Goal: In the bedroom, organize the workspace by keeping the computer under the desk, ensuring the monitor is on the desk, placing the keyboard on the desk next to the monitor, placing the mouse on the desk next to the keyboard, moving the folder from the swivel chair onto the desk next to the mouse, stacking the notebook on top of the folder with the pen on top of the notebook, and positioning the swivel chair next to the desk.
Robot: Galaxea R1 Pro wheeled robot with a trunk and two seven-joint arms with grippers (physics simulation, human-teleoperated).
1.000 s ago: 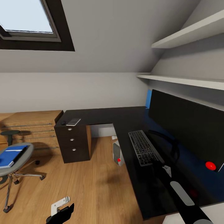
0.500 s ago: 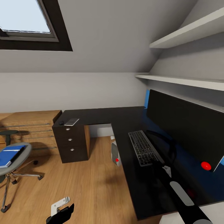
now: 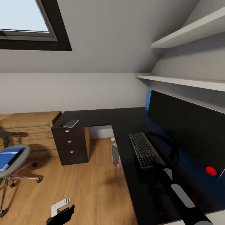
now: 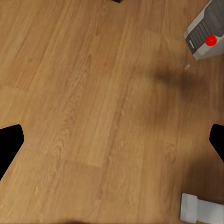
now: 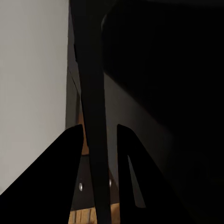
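Observation:
The black desk (image 3: pixel 103 115) carries the wide monitor (image 3: pixel 184 125) on its right wing. The keyboard (image 3: pixel 144 149) lies in front of it. My right gripper (image 3: pixel 159 167) (image 5: pixel 99 128) is shut on the keyboard's near end, a dark strip between its fingers. The grey computer (image 3: pixel 116 155) (image 4: pixel 205 32) stands under the desk. The notebook (image 3: pixel 71 123) and a small dark mouse (image 3: pixel 60 125) rest above the drawers. The blue folder (image 3: pixel 8 157) lies on the swivel chair (image 3: pixel 12 165) at the left edge. My left gripper (image 4: pixel 112 140) (image 3: pixel 62 214) hangs open over the floor. I cannot make out the pen.
A black three-drawer unit (image 3: pixel 70 143) holds up the desk's left end, beside a light wooden dresser (image 3: pixel 29 125). Two white shelves (image 3: pixel 184 81) run above the monitor. Wood floor (image 3: pixel 81 184) spreads between chair and desk. A skylight (image 3: pixel 25 18) sits at the upper left.
The whole view has turned a little to the right, so the chair and folder sit nearer the left edge. Both arms keep the same pose, and the keyboard stays at the right gripper.

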